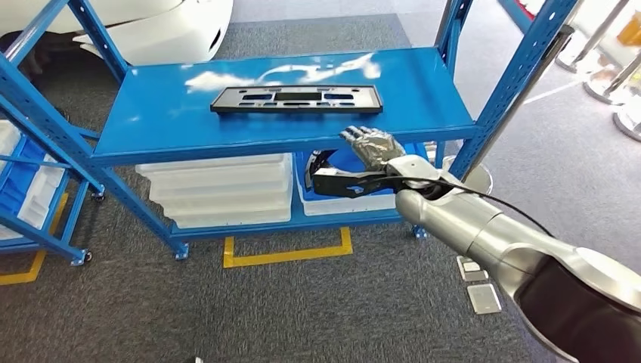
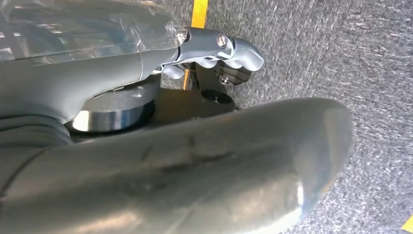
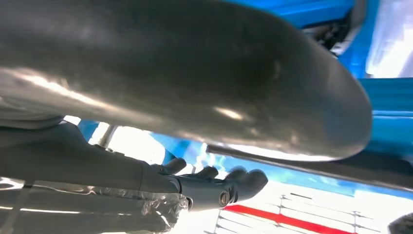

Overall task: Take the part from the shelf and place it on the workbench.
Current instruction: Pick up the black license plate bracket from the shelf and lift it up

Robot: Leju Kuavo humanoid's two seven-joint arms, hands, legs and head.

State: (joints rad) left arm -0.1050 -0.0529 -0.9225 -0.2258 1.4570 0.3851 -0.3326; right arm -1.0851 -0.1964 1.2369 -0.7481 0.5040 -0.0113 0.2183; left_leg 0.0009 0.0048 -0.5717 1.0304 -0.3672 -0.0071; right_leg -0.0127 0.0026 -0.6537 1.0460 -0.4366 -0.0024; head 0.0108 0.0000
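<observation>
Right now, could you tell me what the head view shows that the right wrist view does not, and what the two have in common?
Both views show the flat black part lying on the blue shelf and a white bin on the lower level; only the head view shows the grey carpet and yellow floor tape. Only the right wrist view shows the underside of the right hand's fingers, extended, close up. Both show the right hand, holding nothing, near the blue shelf's front edge.
</observation>
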